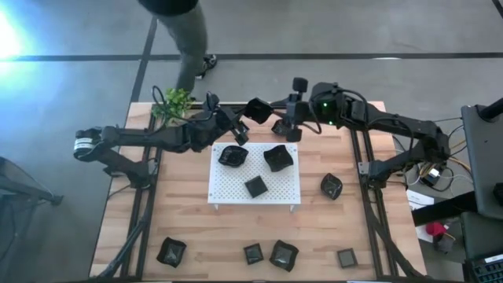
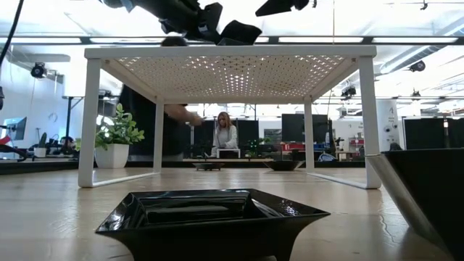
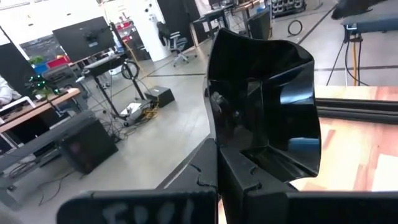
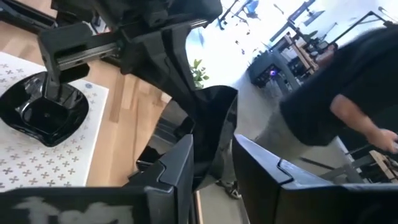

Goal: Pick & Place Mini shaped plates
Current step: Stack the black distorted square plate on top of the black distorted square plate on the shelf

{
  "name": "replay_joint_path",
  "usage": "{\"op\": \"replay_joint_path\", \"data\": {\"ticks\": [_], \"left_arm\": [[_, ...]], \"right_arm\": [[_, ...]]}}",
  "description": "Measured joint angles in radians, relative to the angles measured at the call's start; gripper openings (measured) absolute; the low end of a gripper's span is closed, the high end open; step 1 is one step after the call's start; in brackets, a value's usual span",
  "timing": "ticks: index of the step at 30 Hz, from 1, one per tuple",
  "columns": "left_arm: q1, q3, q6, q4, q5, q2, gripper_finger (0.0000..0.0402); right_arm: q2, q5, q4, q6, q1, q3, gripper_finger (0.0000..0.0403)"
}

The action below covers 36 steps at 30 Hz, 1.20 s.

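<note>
Left gripper (image 1: 245,118) is pinching a plate (image 1: 256,108) aloft; right gripper (image 1: 289,110), fingers spread astride the plate's far edge, is apparently receiving it.

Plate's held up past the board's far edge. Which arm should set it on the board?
Probably right: the left gripper is clamped on the plate, but is handing it over. The right gripper is at its rim, grip unclear.

No readable txt, labels or nos. on anything in view.
</note>
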Motion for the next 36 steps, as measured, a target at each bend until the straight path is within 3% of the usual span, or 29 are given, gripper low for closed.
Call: {"op": "replay_joint_path", "data": {"ticks": [20,28,36], "left_arm": [[-0.065,0.000,0.047,0.077,-0.004,-0.002,0.0000],[-0.067,0.000,0.047,0.075,0.002,-0.002,0.0000],[-0.067,0.000,0.049,0.074,0.012,-0.002,0.0015]], "right_arm": [[0.027,0.050,0.001,0.023,0.000,0.001,0.0072],[0.027,0.063,0.004,0.030,-0.001,0.001,0.0017],[0.027,0.063,0.003,0.030,-0.001,0.001,0.0009]]}}
